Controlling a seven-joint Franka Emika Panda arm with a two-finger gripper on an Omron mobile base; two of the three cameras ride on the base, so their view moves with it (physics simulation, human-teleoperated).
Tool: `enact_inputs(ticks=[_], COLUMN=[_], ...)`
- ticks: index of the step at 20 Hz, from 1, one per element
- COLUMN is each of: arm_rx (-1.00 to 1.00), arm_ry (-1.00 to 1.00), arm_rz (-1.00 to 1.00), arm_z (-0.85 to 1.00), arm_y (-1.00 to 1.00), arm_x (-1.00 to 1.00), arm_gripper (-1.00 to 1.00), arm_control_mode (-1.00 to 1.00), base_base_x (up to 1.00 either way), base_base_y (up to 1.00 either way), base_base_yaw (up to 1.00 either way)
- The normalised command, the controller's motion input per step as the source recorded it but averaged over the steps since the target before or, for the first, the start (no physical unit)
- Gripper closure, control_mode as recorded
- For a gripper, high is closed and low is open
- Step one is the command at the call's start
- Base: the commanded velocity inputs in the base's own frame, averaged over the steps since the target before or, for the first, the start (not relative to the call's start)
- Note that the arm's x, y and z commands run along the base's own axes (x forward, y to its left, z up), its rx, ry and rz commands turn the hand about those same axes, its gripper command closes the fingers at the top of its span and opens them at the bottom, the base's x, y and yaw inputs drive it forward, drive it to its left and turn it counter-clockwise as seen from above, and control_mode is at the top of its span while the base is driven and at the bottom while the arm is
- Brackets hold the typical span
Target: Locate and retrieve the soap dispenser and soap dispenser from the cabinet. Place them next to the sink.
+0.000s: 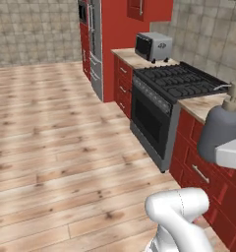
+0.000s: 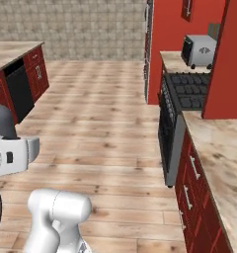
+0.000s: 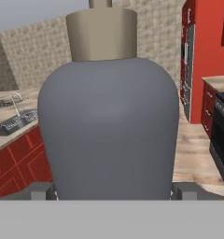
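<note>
— Dark grey, tan-pumped: the soap dispenser (image 3: 107, 126) sits clamped upright in our gripper (image 3: 113, 190), a finger on either side of its base, centre frame.

— We carry it upright so it can be stood down. Where to?

— The sink (image 3: 13, 122), middle left. Open wood floor (image 1: 56, 142) lies between; the stove (image 1: 171, 91) edges the right.

A dark grey round-shouldered soap dispenser (image 2: 2, 123) shows at the left edge, above the arm's white link. A silver toaster oven (image 2: 198, 51) sits on the beige stone countertop (image 2: 224, 148) beyond the black stove (image 2: 187, 94)
</note>
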Motion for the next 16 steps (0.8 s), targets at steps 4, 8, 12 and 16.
enact_inputs(ticks=[4,8,12,16], arm_rx=[0.00,0.00,0.00,0.00], arm_ry=[0.00,0.00,0.00,0.00], arm_rz=[0.00,0.00,0.00,0.00], arm_z=[0.00,0.00,0.00,0.00], arm_y=[0.00,0.00,0.00,0.00], arm_x=[0.00,0.00,0.00,0.00], arm_gripper=[1.00,1.00,1.00,1.00], arm_control_mode=[1.00,1.00,1.00,1.00], base_base_x=[0.25,0.30,0.31,0.43], base_base_y=[0.61,0.70,0.70,0.69], base_base_yaw=[0.30,0.25,0.25,0.23])
